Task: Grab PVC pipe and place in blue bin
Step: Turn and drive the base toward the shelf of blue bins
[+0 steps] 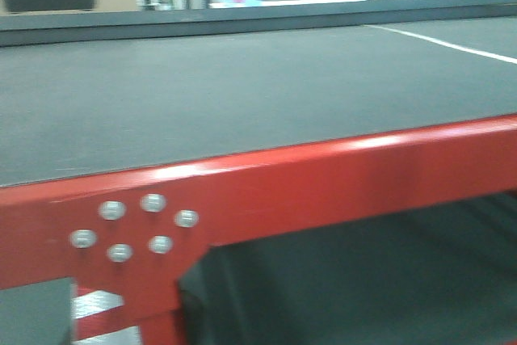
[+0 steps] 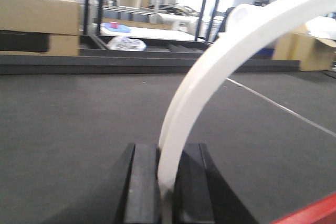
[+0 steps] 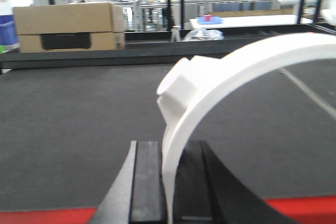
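My left pincer (image 2: 167,182) pinches a curved white pipe (image 2: 231,38); my right pincer (image 3: 168,182) pinches a white pipe bend (image 3: 226,72). Both hang in front of the dark tabletop (image 1: 242,94), its red rail (image 1: 323,183) near.

Front cam low by red frame (image 1: 323,175), facing across black mat (image 1: 242,94), both wrist cams low, fwd-facing, same mat

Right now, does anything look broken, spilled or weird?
Nothing looks broken or spilled. The left tool pinches a white curved pipe; the right tool pinches one too. No blue bin shows on the tabletop.
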Tool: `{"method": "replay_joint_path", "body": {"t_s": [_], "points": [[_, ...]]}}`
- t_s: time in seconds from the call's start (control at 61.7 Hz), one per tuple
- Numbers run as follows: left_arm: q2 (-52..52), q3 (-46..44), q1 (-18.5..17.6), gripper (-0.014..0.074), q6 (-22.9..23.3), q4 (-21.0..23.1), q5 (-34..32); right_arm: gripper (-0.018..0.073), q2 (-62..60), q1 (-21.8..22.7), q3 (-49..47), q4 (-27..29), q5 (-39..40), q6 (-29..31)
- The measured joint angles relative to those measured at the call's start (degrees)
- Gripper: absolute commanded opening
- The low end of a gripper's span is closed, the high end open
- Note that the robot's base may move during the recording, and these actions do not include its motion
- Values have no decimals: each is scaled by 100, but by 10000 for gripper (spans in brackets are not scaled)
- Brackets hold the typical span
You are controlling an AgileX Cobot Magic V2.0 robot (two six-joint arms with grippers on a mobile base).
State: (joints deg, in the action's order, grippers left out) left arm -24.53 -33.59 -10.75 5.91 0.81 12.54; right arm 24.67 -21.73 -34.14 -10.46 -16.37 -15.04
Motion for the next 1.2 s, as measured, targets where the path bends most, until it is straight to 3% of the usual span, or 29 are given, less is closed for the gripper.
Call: {"method": "replay_joint_path", "body": {"t_s": [1.199], "points": [[0,0,0,-111,0,0,0,-169,0,0,0,0,8,0]]}}
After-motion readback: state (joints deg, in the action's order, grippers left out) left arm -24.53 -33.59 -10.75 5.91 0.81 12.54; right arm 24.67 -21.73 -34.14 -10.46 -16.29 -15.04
